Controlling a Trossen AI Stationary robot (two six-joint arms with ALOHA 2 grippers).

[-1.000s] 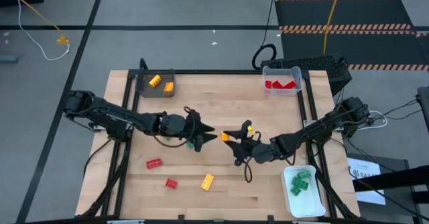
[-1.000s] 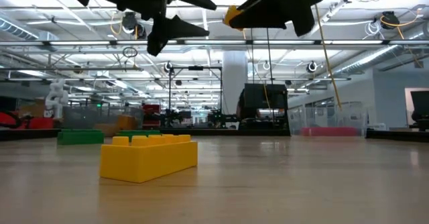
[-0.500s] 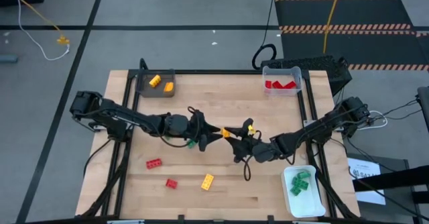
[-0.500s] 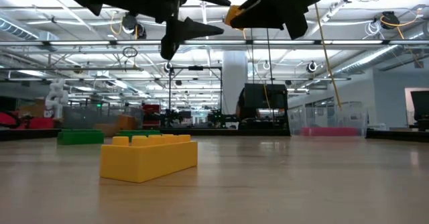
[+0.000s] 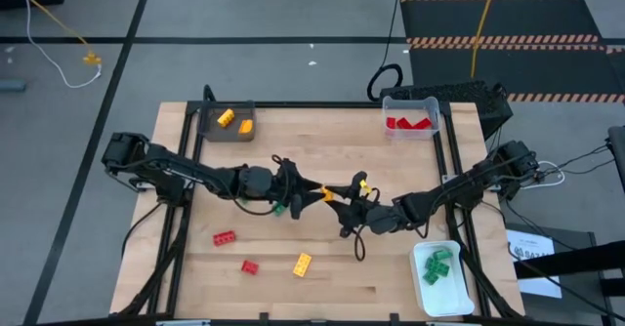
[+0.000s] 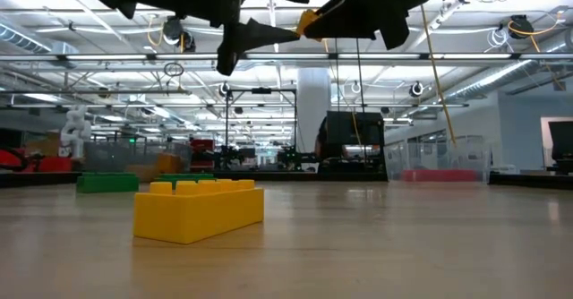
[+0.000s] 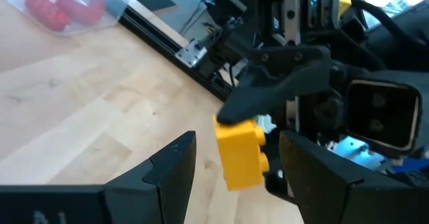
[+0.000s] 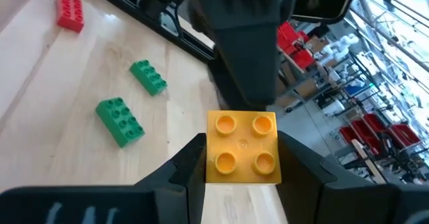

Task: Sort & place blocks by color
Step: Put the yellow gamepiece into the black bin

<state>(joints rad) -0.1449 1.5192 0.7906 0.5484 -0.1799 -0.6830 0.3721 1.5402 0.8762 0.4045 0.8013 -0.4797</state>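
Loose red bricks (image 5: pixel 225 237), a yellow brick (image 5: pixel 303 264) and two green bricks (image 8: pixel 120 121) lie on the desk (image 5: pixel 322 160) beneath the meeting arms. The right gripper (image 5: pixel 337 197), jaws clenched, holds a yellow brick (image 8: pixel 242 147) above mid-desk; the left gripper (image 5: pixel 311 191) stands released, its jaws either side of that brick. From above the brick is mostly hidden.

A pale wooden table (image 5: pixel 312 150) sits on a black frame over grey floor. At its far corners are a dark grey tray (image 5: pixel 207 129) and a clear tray (image 5: pixel 410 104), with a white tray (image 5: pixel 467 292) at the near right edge. A yellow cable (image 5: pixel 54 23) and a striped dark mat (image 5: pixel 527 33) lie beyond, and what may be a white figure (image 6: pixel 73 124) stands far back.
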